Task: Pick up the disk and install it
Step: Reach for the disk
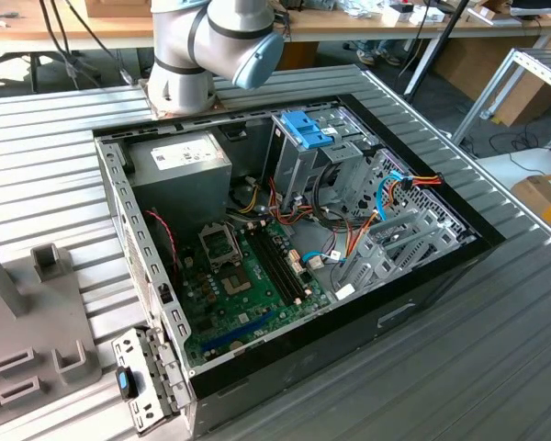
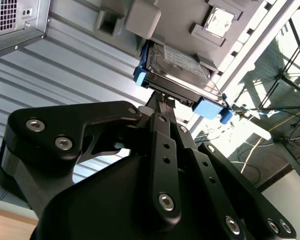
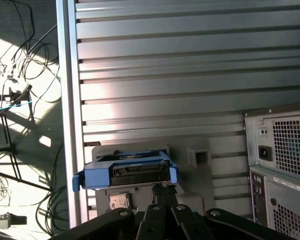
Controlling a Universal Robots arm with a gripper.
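The disk (image 3: 127,170), a flat black drive in a bright blue carrier with small end tabs, sits in a grey moulded fixture (image 3: 190,165). In the second wrist view the disk (image 2: 180,65) shows its labelled face and its blue corners. My gripper (image 3: 162,189) has its black fingers drawn close together against the disk's near edge, which is how it looks in both wrist views (image 2: 162,100). In the exterior view the open computer case (image 1: 294,220) lies on the ribbed table, with a light-blue latch on its drive cage (image 1: 305,129).
The back of the open computer (image 3: 280,165) stands close beside the fixture. The table's edge rail (image 3: 70,125) runs past the disk, with cables on the floor beyond it. At the exterior view's lower left lie a grey perforated bracket (image 1: 147,381) and the same grey fixture (image 1: 28,322).
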